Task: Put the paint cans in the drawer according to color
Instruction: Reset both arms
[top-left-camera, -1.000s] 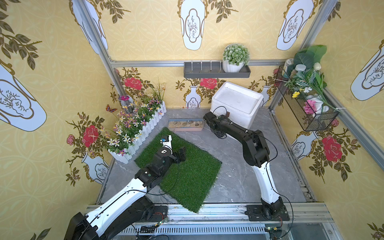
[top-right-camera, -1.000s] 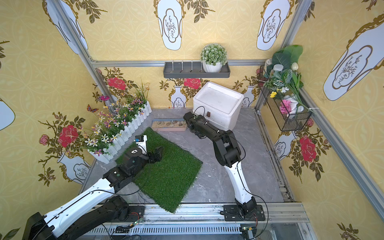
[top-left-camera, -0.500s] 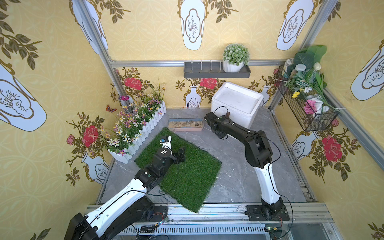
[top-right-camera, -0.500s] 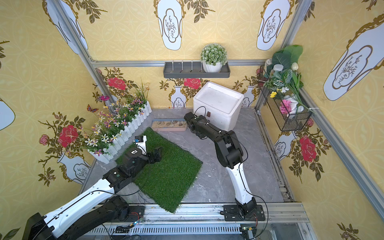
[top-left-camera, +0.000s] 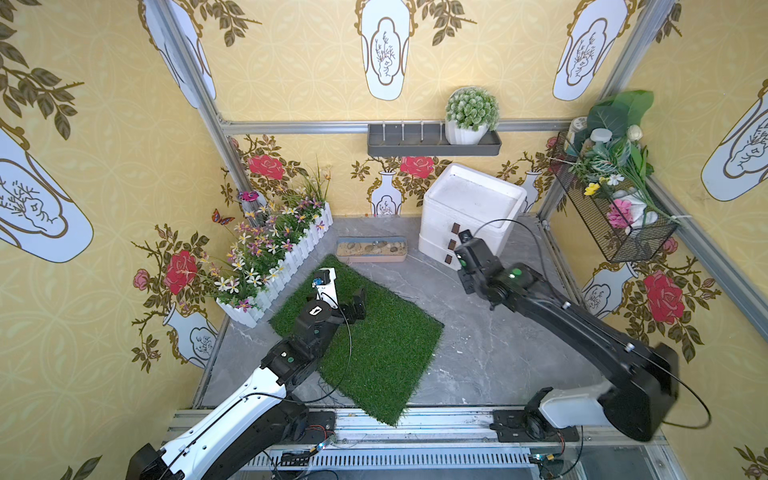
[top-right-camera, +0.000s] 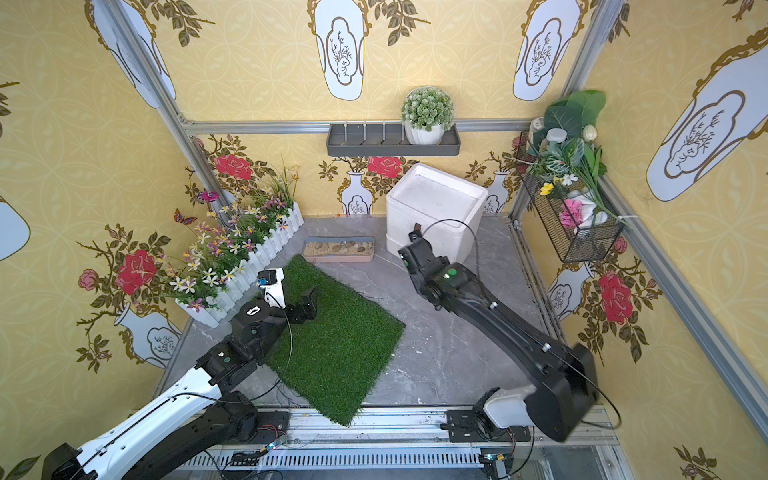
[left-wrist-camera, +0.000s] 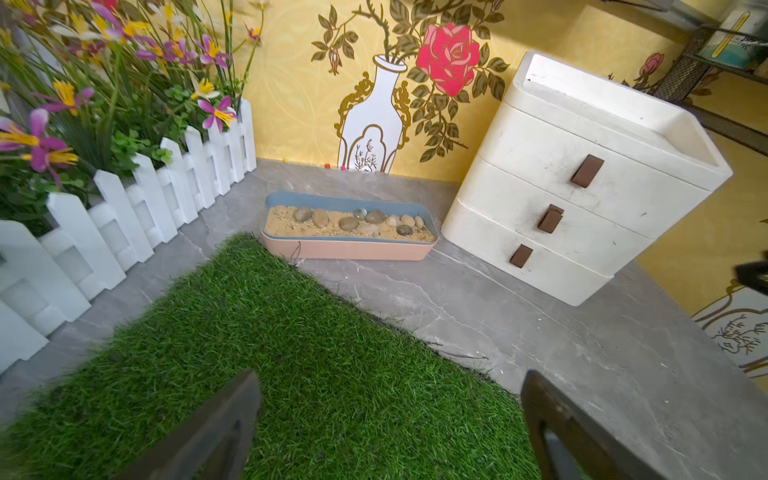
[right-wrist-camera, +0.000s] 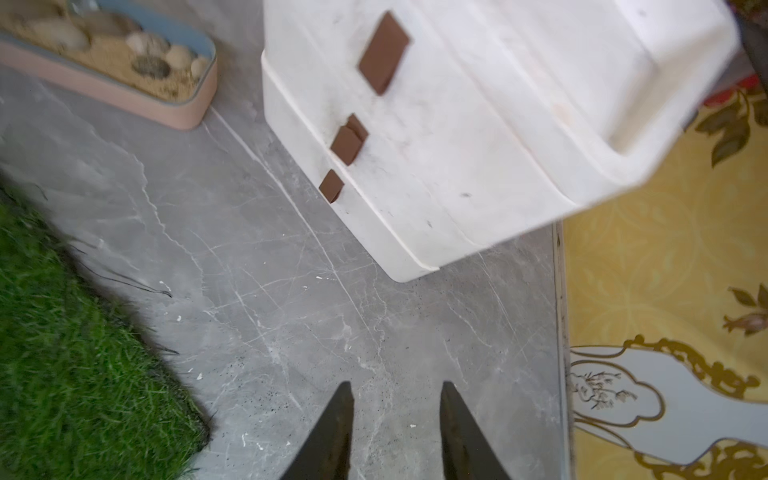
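No paint cans show in any view. The drawer is the white chest at the back of the floor, also in the other top view. All three of its fronts look pushed in, each with a brown handle. My right gripper hangs open and empty over bare grey floor, a short way in front of the chest's lower corner. My left gripper is wide open over the green grass mat, with nothing between its fingers.
A tan tray of sand and pebbles lies left of the chest. A white picket planter of flowers lines the left side. The grass mat covers the front middle. A wire basket of flowers hangs on the right wall.
My right gripper has pulled back from the chest's front towards the near right and its jaws have parted. The left arm has risen a little.
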